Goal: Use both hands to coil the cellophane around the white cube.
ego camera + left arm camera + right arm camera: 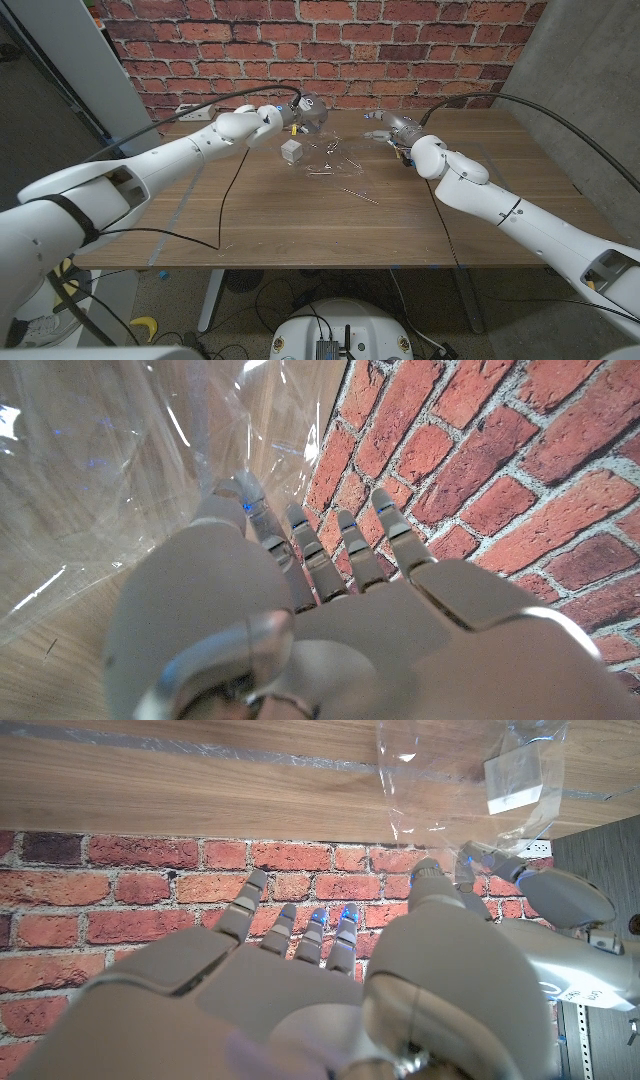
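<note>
The small white cube (292, 150) sits on the wooden table (300, 220), left of centre toward the back. Clear crinkled cellophane (325, 158) lies around and to the right of it. In the right wrist view the cube (515, 782) shows under the cellophane (440, 780). My left hand (268, 118) hovers just behind and right of the cube and pinches a raised edge of the cellophane (120, 470) between thumb and finger, with the other fingers (350, 545) spread. My right hand (385, 127) is behind and right of the sheet, with its fingers (300, 930) apart and holding nothing.
A brick wall (400, 40) runs close behind the table's far edge. A white power strip (190, 111) lies at the back left. Black cables (230, 190) cross the left side of the table and arc over both arms. A grey panel (590, 90) stands on the right.
</note>
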{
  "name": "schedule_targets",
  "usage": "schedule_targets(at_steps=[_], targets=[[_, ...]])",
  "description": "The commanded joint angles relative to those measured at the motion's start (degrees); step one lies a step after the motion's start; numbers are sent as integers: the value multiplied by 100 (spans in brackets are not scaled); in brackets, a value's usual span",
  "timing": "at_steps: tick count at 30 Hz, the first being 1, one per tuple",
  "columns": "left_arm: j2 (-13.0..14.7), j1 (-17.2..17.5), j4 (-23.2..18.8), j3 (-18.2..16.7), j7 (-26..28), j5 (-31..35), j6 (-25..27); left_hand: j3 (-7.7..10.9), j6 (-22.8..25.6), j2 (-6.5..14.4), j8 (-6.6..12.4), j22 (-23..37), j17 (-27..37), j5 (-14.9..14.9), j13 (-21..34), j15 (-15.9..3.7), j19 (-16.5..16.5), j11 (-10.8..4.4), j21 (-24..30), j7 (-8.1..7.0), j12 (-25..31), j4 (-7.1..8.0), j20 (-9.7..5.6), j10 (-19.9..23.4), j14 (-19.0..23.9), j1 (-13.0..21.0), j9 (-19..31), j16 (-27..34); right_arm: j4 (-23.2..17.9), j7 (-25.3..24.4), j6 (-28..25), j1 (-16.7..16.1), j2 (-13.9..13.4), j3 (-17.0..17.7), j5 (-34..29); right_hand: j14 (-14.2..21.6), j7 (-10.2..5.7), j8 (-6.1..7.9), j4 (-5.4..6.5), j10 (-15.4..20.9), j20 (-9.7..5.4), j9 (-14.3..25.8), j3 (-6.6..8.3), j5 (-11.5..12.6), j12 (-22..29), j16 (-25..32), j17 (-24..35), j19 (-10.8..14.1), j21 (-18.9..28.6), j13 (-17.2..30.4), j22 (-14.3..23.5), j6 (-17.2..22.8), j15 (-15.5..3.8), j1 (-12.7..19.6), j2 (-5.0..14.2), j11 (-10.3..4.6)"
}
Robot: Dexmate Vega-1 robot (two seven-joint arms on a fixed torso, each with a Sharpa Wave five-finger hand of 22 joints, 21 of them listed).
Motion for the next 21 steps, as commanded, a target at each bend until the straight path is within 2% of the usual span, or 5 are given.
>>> schedule_targets(at_steps=[1,6,15,21], targets=[[-394,117,678,51,880,-342,-336,-5,177,5,5,10,20,38,41,-882,110,8,80,-95,50,-9,-107,139,141,41,-4,47,-62,-34,-115,46,-18,-46,-43,31,19,-5,-27,-1,32,13,3,-36,-17,2,10,21,2,-1,-1,42,14,52,18,5],[-609,181,1106,-14,996,-918,-462,18,213,49,-28,1,17,9,69,-962,293,34,157,-81,74,-46,-210,291,333,115,-24,88,-95,-60,-120,34,-40,-31,-42,27,13,-15,-28,-5,37,13,3,-42,-22,0,13,15,-1,-1,0,26,14,44,17,11],[-1083,165,2063,2,838,-1969,-790,38,226,69,-50,0,16,-36,84,-983,394,44,204,-49,59,-74,-227,287,438,159,-31,88,-74,-47,-64,79,-39,-54,-55,23,14,-23,-25,-1,38,13,2,-52,-26,-1,19,12,-4,0,0,18,14,24,16,16],[-1306,89,2534,106,620,-2448,-947,39,228,67,-61,1,15,-63,93,-977,434,47,225,-27,56,-84,-226,301,464,168,-34,78,-90,-6,-48,116,-44,-89,-107,29,13,-25,-30,4,37,13,5,-57,-27,0,21,13,-5,0,0,22,7,21,15,21]])
